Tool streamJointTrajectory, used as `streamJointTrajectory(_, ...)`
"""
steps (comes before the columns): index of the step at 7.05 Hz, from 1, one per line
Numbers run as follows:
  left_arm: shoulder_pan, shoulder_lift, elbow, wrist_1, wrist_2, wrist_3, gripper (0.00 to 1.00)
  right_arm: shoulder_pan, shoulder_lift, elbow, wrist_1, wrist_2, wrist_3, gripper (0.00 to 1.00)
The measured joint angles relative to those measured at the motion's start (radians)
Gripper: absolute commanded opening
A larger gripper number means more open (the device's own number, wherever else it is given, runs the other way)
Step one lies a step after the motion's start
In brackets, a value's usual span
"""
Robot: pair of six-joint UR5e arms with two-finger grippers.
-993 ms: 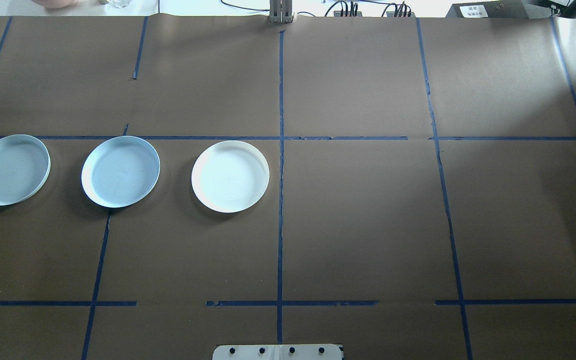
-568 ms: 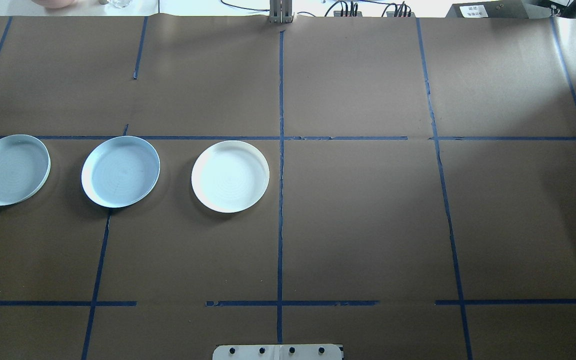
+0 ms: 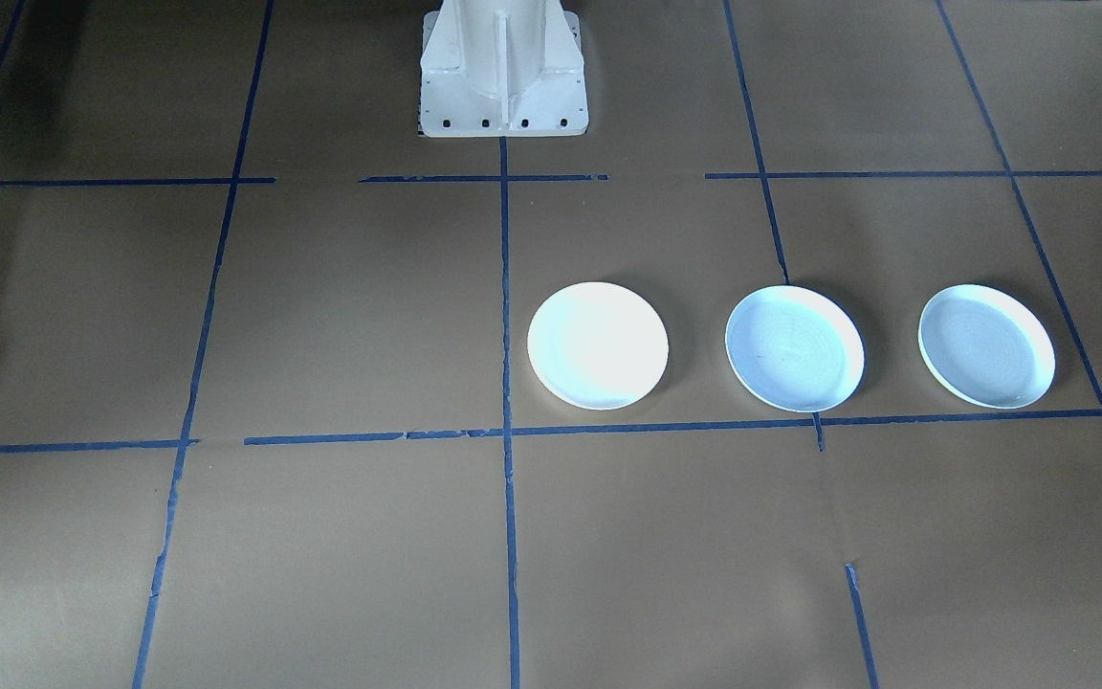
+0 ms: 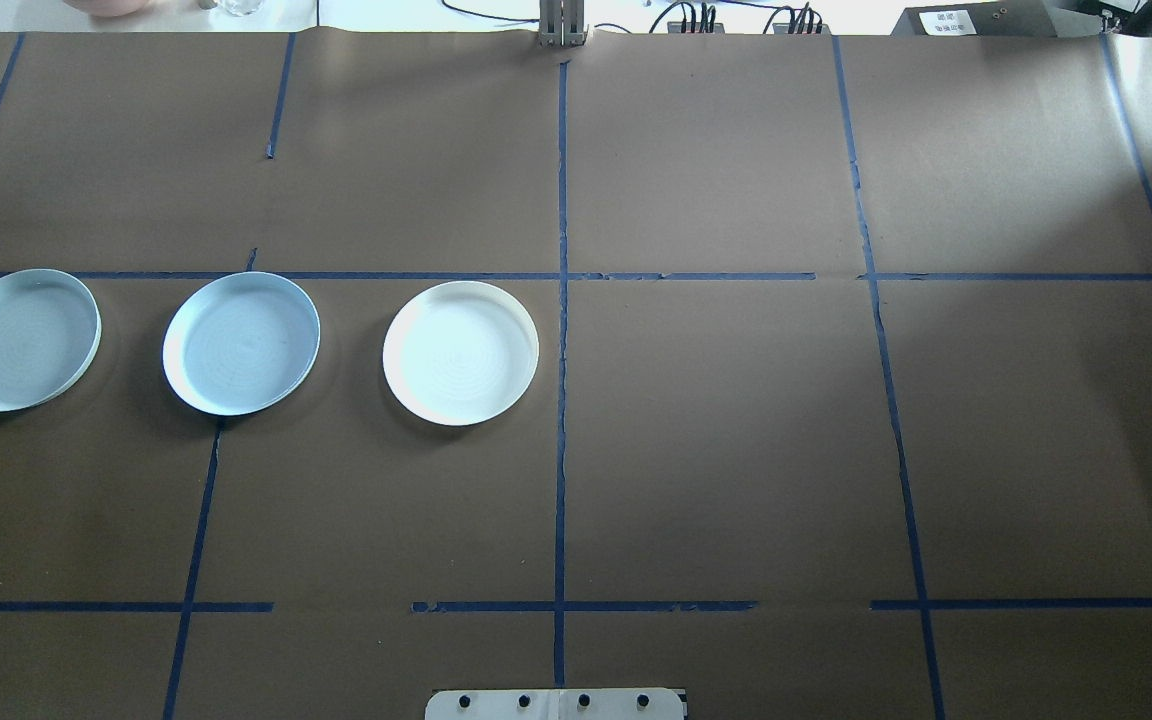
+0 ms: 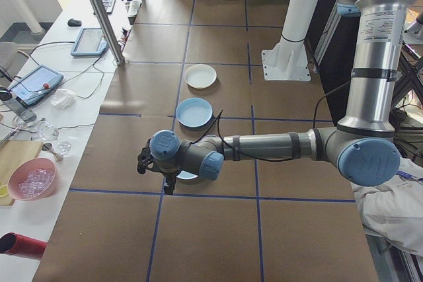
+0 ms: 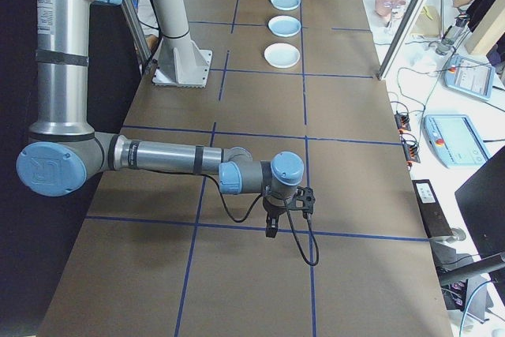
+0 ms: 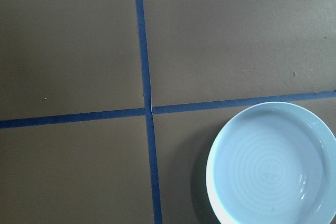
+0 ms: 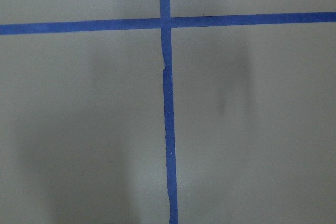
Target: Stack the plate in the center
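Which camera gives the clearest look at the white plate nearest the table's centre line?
The overhead exterior view: the white plate shows whole and sharp, beside the tape line. The front-facing view overexposes it; both side views show it small and far. Neither wrist view shows it.

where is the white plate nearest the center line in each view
Front-facing: white plate, just right of the center tape line.
Overhead, just left of that line.
Exterior left: farthest plate.
Exterior right: nearest plate.
Wrist views: not in them, as far as I can tell.

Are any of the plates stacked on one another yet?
No, the overhead view shows the white plate and two blue plates lying apart in a row.
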Motion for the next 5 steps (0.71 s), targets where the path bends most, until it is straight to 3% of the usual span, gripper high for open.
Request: streamJointTrajectory(5,0.022,-0.044,0.153,-0.110,-0.013,-0.013,0.99,0.000,0.000,0.000,0.001,0.001,0.000,1.00)
